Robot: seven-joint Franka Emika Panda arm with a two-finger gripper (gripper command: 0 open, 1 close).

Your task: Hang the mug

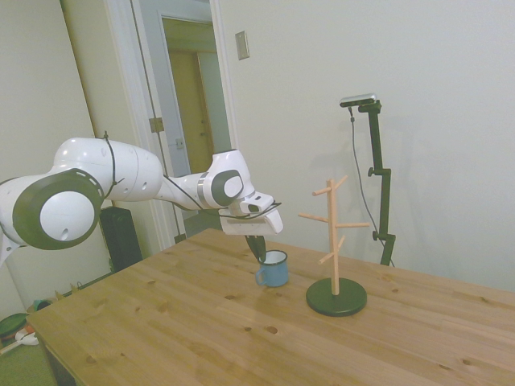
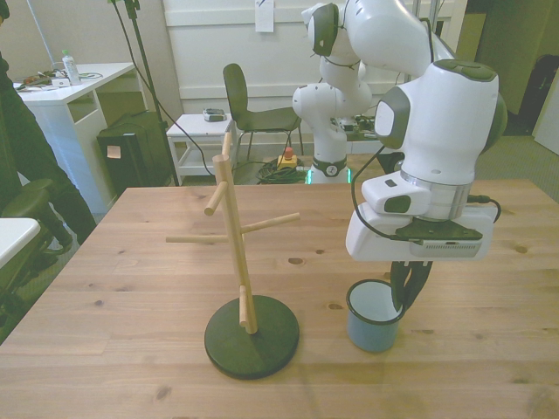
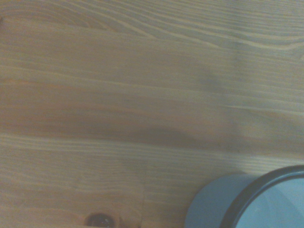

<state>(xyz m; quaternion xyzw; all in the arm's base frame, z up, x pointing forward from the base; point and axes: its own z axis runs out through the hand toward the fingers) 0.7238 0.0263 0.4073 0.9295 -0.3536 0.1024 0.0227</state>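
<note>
- The mug (image 2: 373,319) stands upright on the wooden table (image 2: 131,288), blue outside, pale inside, with a dark thin rim.
- In the side view the mug (image 1: 273,269) shows its loop handle turned toward the picture's left, on the arm's side.
- The gripper (image 2: 407,292) points down at the mug's rim on the front view's right; one dark finger dips inside the rim, and the other seems to sit just outside the wall.
- The fingers look closed on the mug's wall, with the mug's base on the table.
- In the side view the gripper (image 1: 259,249) meets the mug at its near-left edge, under the white wrist block.
- The mug tree (image 2: 234,253) stands just beside the mug, on the front view's left: a pale wooden post with slanted pegs on a round dark base.
- Mug and tree base are close but apart.
- The wrist view shows blurred wood grain and part of the mug (image 3: 247,202) with its dark rim.
- A dark chair (image 2: 249,109) stands behind the table.
</note>
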